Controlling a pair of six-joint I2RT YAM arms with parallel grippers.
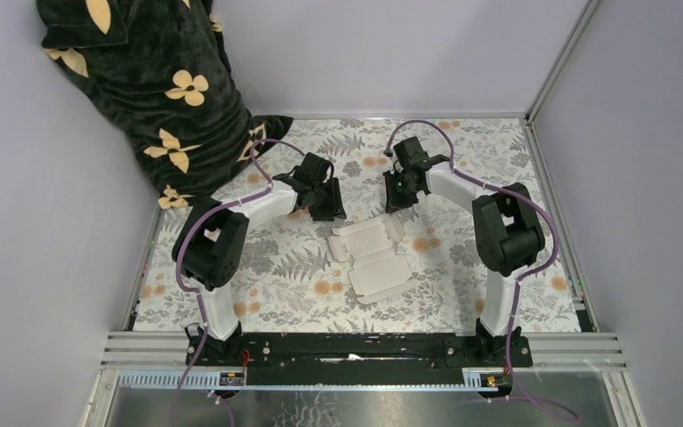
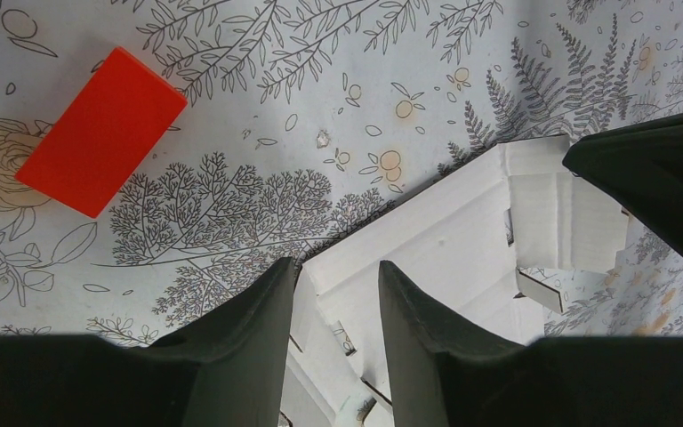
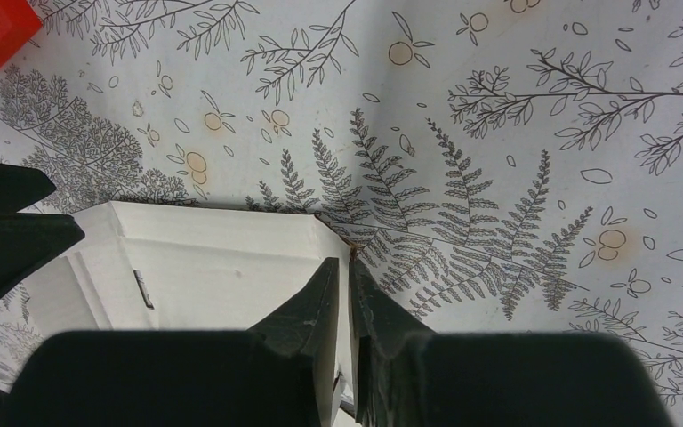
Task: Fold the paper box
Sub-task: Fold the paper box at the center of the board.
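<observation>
Paper box (image 1: 372, 258) mid-bench (image 1: 462, 160), partly folded, flaps raised. At its 11 o'clock corner, left end effector (image 2: 333, 271) straddling a flap, fingers apart, not clamping. At 1 o'clock, right end effector (image 3: 342, 267) pinched nearly together on a flap edge. Red block (image 2: 100, 132) toward 10 o'clock.

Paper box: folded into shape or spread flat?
Mostly spread: the paper box lies as an open sheet, panels and flaps showing, its far edge partly raised.
</observation>
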